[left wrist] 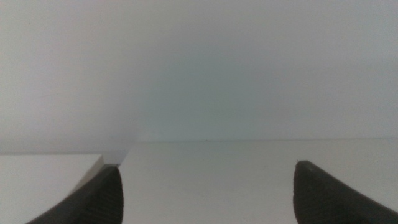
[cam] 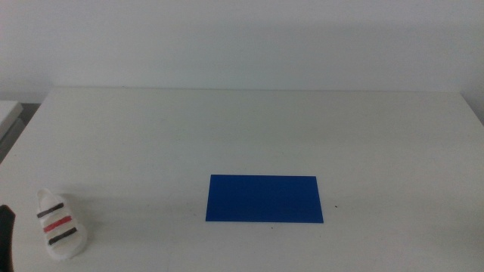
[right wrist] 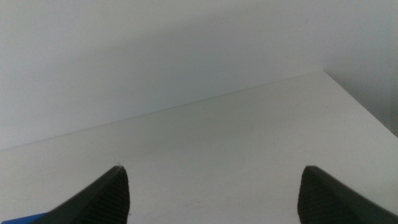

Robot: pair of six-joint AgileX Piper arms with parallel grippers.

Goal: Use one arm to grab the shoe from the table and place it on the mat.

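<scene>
The shoe (cam: 60,225) is seen lying on the white counter (cam: 249,136) near its front left corner, close to the left edge, sole down and with its two dark straps and one red strap facing up. The blue mat (cam: 265,199) lies flat toward the middle front of the counter, well apart from the shoe, with bare counter between them and on all sides of it. A wide stretch of bare surface is seen behind the mat up to the far edge.

The left tool (left wrist: 205,193) is held with its jaws spread wide, nothing between them, over bare counter. The right tool (right wrist: 214,193) is likewise spread and holds nothing; a corner of the mat shows beside one jaw.
</scene>
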